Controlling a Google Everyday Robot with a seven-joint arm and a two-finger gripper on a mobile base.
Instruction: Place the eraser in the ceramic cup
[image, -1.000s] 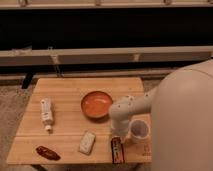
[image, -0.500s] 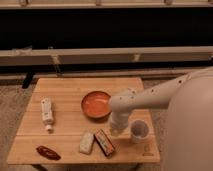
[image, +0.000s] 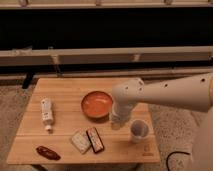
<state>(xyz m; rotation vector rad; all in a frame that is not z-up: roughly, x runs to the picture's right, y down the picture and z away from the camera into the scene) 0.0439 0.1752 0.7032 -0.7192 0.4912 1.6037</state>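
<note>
While the gripper (image: 118, 120) hangs beside the cup (image: 139, 129) (grip: cannot tell), the eraser (image: 80, 141), apparently the pale block, lies aslant leftward.

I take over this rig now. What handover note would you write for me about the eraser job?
The gripper is raised over the table, between the orange bowl and the ceramic cup.
The eraser, apparently the pale block, lies at the table's front beside a dark bar.
Done: nothing placed yet.
Left: pick up the eraser, put it in the cup.
</note>
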